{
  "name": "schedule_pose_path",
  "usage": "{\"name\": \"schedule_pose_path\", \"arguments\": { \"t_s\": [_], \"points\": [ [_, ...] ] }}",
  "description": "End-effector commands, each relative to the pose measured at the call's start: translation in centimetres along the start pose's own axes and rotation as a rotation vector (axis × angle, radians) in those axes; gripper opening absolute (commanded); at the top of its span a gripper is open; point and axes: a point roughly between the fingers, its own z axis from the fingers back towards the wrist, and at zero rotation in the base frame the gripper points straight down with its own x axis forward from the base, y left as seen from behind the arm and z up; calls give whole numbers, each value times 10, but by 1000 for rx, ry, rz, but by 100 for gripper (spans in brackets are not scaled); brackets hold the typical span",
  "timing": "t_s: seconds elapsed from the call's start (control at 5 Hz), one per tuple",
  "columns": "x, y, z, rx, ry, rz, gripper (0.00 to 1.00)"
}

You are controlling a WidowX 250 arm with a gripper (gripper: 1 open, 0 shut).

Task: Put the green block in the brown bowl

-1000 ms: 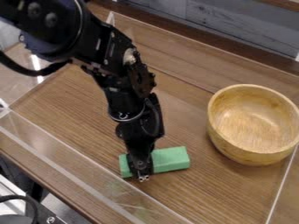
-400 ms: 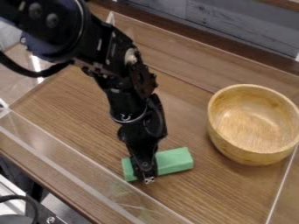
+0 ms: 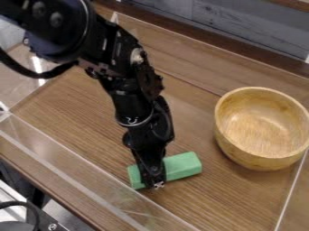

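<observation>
The green block lies flat on the wooden table, near its front edge. My black gripper points straight down onto the block's left half, with its fingers shut around that part of the bar. The block's left end is partly hidden behind the fingers. The brown bowl stands upright and empty to the right, only a small gap away from the bar's right end.
A clear plastic wall runs along the table's front and left edges, close in front of the block. My black arm reaches in from the upper left. A grey surface lies behind the table.
The gripper and block have shifted slightly toward the front right, and the block has turned a little with the wrist's roll. The bowl has stayed put.
</observation>
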Motion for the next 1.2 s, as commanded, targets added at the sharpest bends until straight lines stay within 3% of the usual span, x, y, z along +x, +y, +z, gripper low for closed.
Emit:
{"name": "schedule_pose_path", "arguments": {
  "t_s": [0.0,1.0],
  "points": [
    [-1,-8,1,-34,16,32,0],
    [5,-9,24,-71,-11,194,0]
  ]
}}
